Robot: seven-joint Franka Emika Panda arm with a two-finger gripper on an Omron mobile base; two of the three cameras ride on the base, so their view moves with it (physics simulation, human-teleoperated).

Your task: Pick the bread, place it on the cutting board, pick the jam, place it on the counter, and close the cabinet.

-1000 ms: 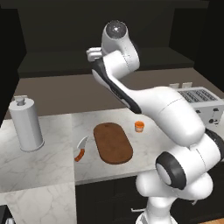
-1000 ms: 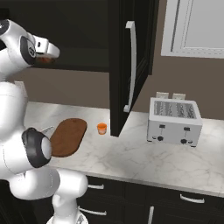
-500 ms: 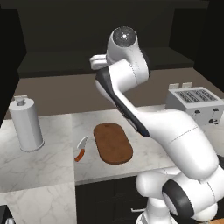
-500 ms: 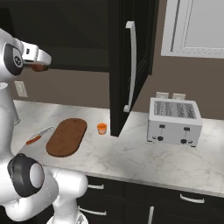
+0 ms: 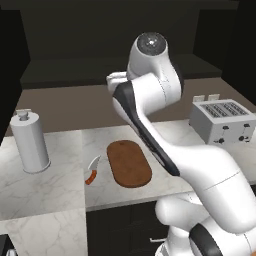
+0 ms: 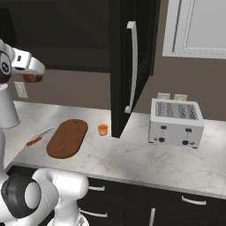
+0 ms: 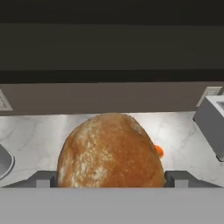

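Bread in my pincer, held aloft.
My pincer (image 6: 32,78), upper left in the right base view, grips the bread (image 7: 109,151); cutting board (image 6: 67,137) and jam (image 6: 103,129) sit on the table (image 6: 132,159) below.

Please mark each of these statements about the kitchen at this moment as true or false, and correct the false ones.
1. The gripper holds the bread. True.
2. The bread already lies on the cutting board. False: the board is bare, and the bread is in the gripper, above the counter.
3. The jam stands on the counter between the board and the open cabinet door. True.
4. The cabinet is closed. False: its door stands open.
5. An orange-handled knife lies on the cutting board. False: it lies on the counter beside the board.
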